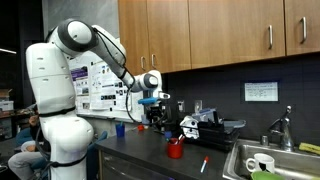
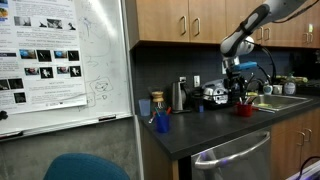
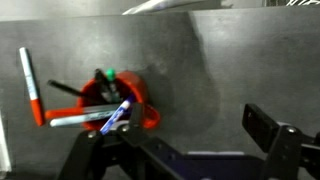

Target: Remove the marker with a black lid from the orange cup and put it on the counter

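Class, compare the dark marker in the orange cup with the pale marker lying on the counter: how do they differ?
Colour: the dark marker looks black all over; the pale marker has a whitish body and a red-orange end. Pose: the dark marker sits in the orange cup, leaning over its rim; the pale marker lies flat on the counter. Both are thin, pen-shaped sticks.

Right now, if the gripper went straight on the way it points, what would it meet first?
Probably bare counter just beside the orange cup: the wrist view centres there, with the cup off to one side. Depth is unclear.
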### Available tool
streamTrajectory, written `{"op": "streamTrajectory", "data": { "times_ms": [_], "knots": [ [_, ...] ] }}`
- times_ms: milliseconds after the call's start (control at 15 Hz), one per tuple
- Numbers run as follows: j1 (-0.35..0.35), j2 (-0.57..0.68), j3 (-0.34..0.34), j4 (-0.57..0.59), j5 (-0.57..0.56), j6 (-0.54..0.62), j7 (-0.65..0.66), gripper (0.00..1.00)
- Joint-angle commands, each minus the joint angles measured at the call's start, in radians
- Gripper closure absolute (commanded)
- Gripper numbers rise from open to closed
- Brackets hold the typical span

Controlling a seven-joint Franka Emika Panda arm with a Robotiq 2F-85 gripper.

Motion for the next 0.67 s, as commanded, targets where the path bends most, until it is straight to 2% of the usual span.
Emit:
{"op": "streamTrajectory", "data": {
  "times_ms": [0,67,133,267,600],
  "knots": [
    [0.053,-0.072,0.077,-0.185,0.022,0.103,0.175,0.0],
    [0.065,-0.072,0.094,-0.211,0.024,0.132,0.209,0.0],
    [0.049,-0.024,0.072,-0.14,0.011,0.086,0.149,0.0],
    [0.066,-0.032,0.1,-0.188,0.011,0.121,0.202,0.0],
    [0.06,-0.047,0.097,-0.196,0.012,0.125,0.21,0.0]
  ]
}}
